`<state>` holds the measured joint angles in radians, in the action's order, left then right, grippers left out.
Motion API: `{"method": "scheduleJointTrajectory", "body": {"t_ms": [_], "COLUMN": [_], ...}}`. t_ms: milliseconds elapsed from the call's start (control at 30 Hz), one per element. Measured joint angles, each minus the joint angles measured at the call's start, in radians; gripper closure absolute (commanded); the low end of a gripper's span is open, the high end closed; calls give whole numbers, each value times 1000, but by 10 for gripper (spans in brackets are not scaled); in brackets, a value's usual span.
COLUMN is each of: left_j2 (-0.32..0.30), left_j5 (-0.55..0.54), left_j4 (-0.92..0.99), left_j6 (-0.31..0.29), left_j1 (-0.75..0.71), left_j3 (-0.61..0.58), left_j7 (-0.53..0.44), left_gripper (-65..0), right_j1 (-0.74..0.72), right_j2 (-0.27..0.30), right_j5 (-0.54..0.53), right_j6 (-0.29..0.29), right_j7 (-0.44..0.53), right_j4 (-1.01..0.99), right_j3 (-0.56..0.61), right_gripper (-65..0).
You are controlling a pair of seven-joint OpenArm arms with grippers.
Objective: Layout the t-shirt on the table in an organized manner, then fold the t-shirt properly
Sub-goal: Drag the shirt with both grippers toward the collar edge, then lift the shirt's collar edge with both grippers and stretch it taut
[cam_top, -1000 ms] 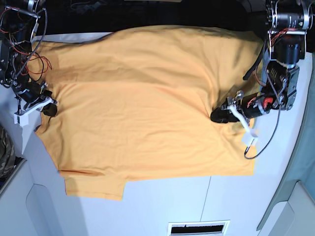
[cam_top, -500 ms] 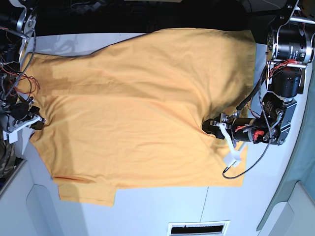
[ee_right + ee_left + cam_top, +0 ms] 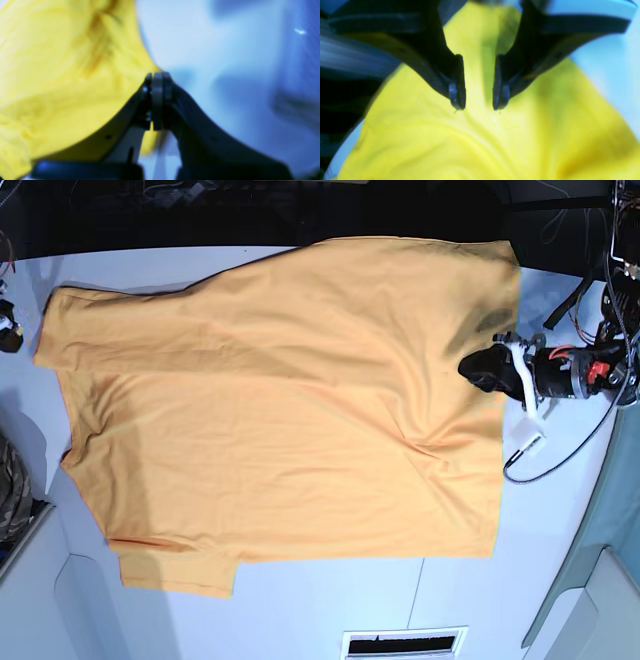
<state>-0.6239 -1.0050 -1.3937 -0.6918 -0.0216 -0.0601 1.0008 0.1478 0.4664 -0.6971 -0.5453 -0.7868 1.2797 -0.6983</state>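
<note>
The orange-yellow t-shirt (image 3: 280, 410) lies spread flat, plain side up, across the white table (image 3: 330, 600), one sleeve at the lower left. My left gripper (image 3: 478, 368) sits over the shirt's right edge. In the left wrist view this gripper (image 3: 476, 107) stands open, its tips at the shirt (image 3: 470, 145), where creases run toward the gap. My right gripper (image 3: 156, 76) is shut, tips together beside the edge of the shirt (image 3: 50, 75) over bare table (image 3: 212, 50); I see no cloth between its tips. In the base view that arm is almost out of frame at the left.
A thin cable loop (image 3: 540, 455) hangs below the left arm on the table's right side. A vent slot (image 3: 403, 644) sits at the near edge. Something dark and mottled (image 3: 10, 490) lies at the left border. Beyond the far edge all is black.
The left gripper has shifted up and right to the shirt's right edge. The right arm has drawn back off the left side. The shirt has slid left and lies flatter.
</note>
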Motion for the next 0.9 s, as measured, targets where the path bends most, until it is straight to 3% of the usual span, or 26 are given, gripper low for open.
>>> {"method": "scheduleJointTrajectory", "body": {"t_ms": [100, 133, 233, 300, 467, 600, 733, 900], "left_j2": [1, 1, 0, 9, 63, 82, 120, 136], "left_j5": [8, 3, -13, -24, -8, -10, 19, 78], "left_j4": [-43, -47, -54, -58, -52, -56, -53, -52], "left_j6": [-1, -2, 2, 2, 2, 3, 3, 3], "left_j1": [-119, -146, -203, -259, -367, -406, -438, -436], "left_j3": [104, 144, 243, 282, 328, 406, 420, 420], "left_j7": [2, 4, -11, -22, 4, -48, -33, -50], "left_gripper": [-263, -284, -305, -305, -305, -305, -305, -305], "right_j1": [61, 74, 110, 141, 170, 160, 160, 156], "right_j2": [-7, -8, -8, -7, -13, -37, -42, -35], "right_j5": [-34, -37, -43, -46, -53, -54, -59, -63], "right_j6": [-10, -10, -13, -14, -13, -14, -18, -19], "right_j7": [-14, -14, -11, -11, -14, -5, 76, 108], "right_j4": [0, 0, 1, 3, 2, -15, -48, -48], "right_j3": [-34, -36, -37, -36, -24, 3, 41, 105], "right_gripper": [0, -28, -213, -267, -270, -270, -356, -360]}}
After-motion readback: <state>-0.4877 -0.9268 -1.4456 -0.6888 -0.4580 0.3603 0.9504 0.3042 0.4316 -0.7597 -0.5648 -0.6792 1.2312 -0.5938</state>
